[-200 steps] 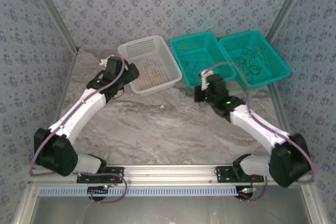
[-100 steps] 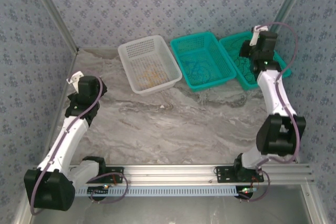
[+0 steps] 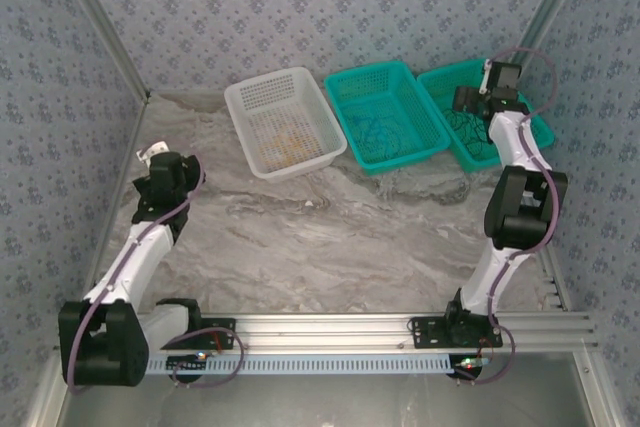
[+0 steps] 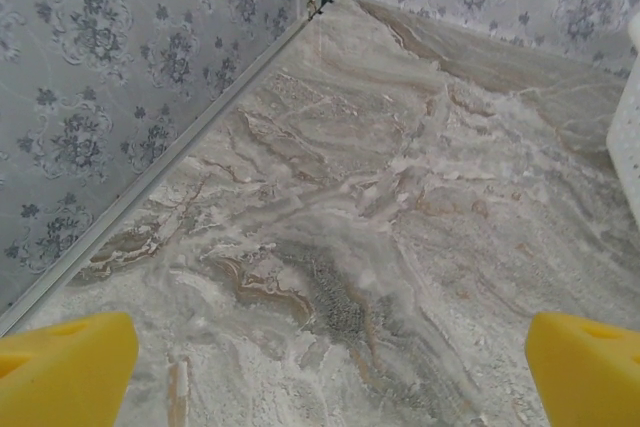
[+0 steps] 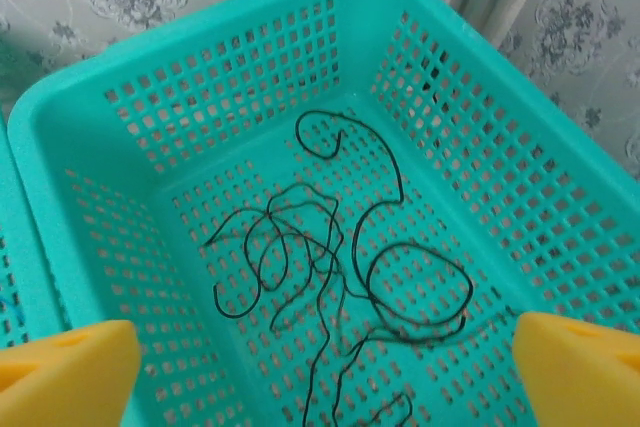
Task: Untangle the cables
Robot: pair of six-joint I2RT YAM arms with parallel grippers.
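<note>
Thin black cables (image 5: pixel 330 247) lie in loose loops on the floor of the right teal basket (image 5: pixel 120 97). My right gripper (image 5: pixel 325 367) hovers over them, open, its yellow fingers (image 5: pixel 70 362) far apart with nothing between. From above, that gripper (image 3: pixel 468 102) sits over the right teal basket (image 3: pixel 535 127). Blue cables (image 3: pixel 375 135) lie in the middle teal basket (image 3: pixel 340 82). Yellow-orange cables (image 3: pixel 285 145) lie in the white basket (image 3: pixel 240 97). My left gripper (image 4: pixel 330 367) is open and empty above bare marble by the left wall, at the far left (image 3: pixel 150 159) in the top view.
The three baskets stand in a row at the back of the marble table (image 3: pixel 330 237). The white basket's edge (image 4: pixel 630 137) shows at the right of the left wrist view. Patterned walls (image 4: pixel 120 77) close in the left side and the back.
My right arm swung from the table's middle to the right teal basket and its jaws opened. My left arm drew back from the white basket to the left wall.
</note>
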